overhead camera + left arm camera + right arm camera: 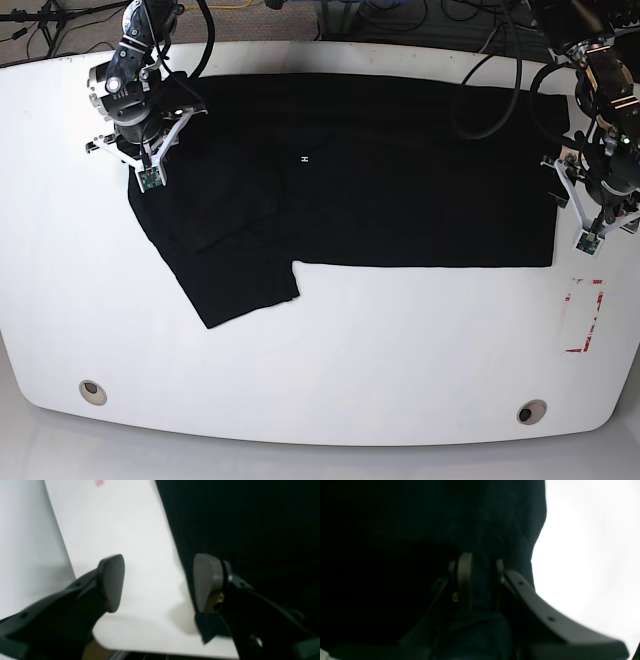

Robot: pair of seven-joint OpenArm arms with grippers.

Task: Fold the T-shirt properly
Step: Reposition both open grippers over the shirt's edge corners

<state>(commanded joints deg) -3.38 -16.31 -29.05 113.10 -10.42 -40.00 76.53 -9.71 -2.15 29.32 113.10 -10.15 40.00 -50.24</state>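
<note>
Left claw (157, 582) is hanging open at the black cloth T-shirt's (380, 180) right hem, the shirt's long axis running left-right; right claw (480, 580) is pinching its far-left sleeve.

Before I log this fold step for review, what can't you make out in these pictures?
- Base view: both pincers are hidden under their own arms.
- Right wrist view: the T-shirt is too dark to show its folds around the right pincer.
- Left wrist view: blurred; the table is cut off below the left pincer.

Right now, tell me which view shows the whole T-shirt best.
The base view: the T-shirt lies spread on the white table, sleeve visible. The right wrist view shows only dark cloth pinched in the right gripper; the left wrist view shows one edge.
</note>
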